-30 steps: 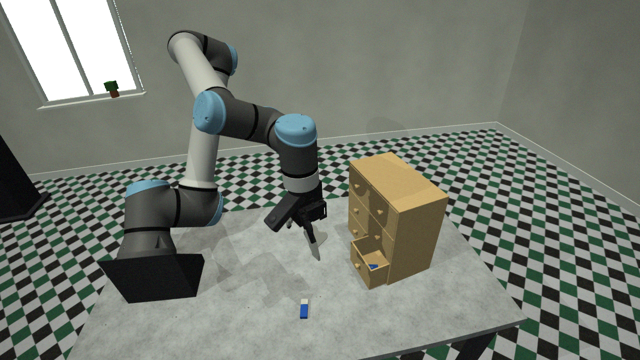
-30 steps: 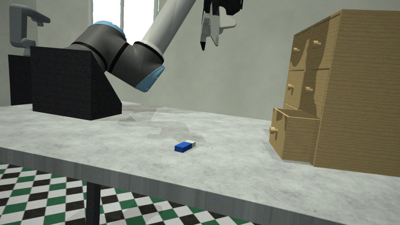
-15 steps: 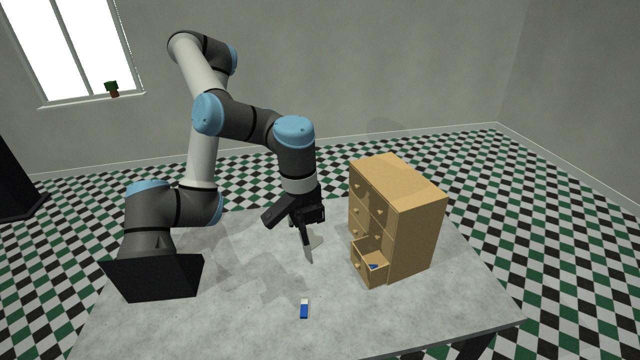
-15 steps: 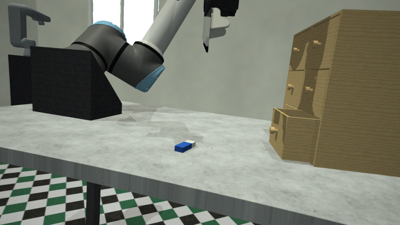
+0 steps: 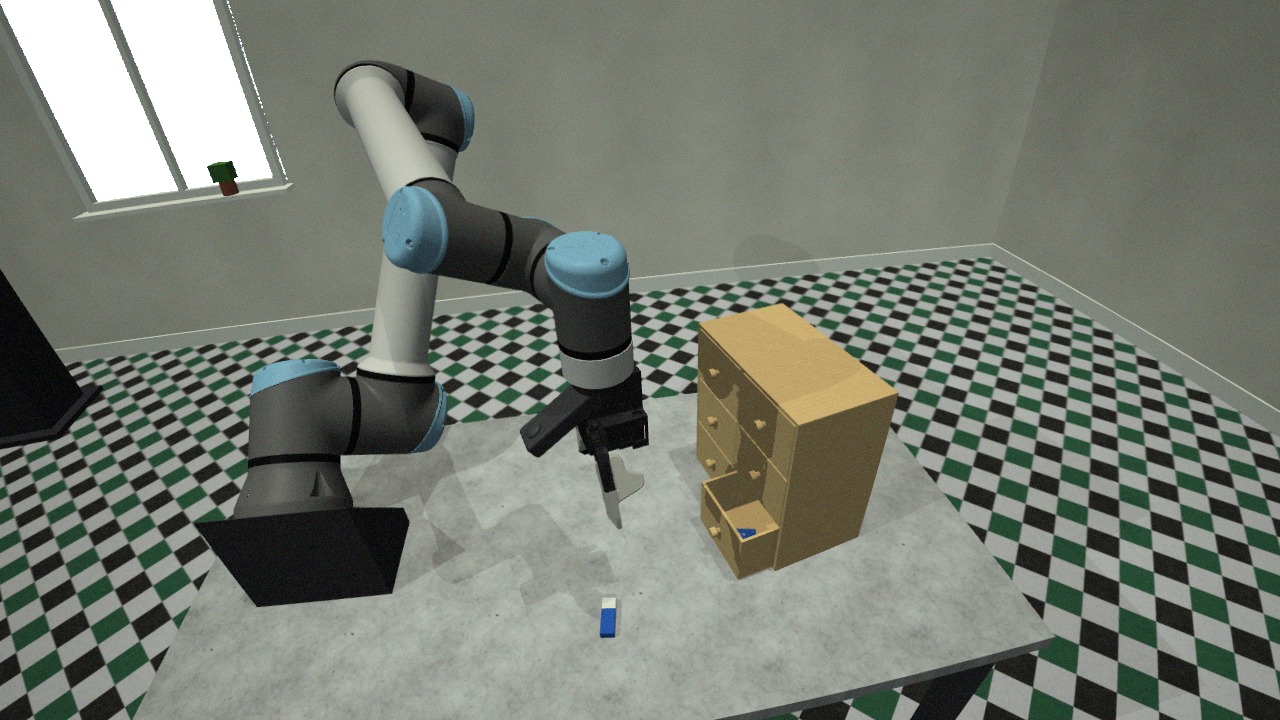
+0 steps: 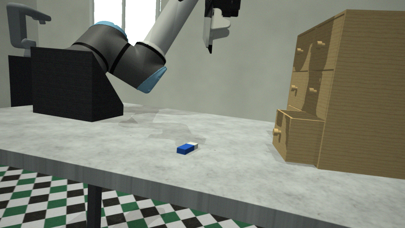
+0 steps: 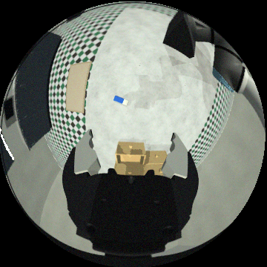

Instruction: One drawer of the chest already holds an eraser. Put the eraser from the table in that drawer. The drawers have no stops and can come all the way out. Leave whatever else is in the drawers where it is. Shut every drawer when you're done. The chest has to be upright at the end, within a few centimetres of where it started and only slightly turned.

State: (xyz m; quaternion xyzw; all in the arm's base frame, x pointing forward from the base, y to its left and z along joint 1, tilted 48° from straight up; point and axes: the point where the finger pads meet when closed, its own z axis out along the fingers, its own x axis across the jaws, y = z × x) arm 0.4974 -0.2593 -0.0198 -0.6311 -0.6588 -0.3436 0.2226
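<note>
While a chest (image 5: pixel 836 447) (image 6: pixel 365 93) (image 7: pixel 158 157) stands on the mottled grey table (image 5: pixel 429 662) (image 6: pixel 113 141) (image 7: pixel 126 48), checkered floor (image 5: pixel 1154 537) (image 6: pixel 51 195) (image 7: pixel 59 89) spreads below.

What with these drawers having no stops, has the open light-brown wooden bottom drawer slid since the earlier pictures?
No: the drawer juts just as far from the light-brown wooden chest as before.
</note>
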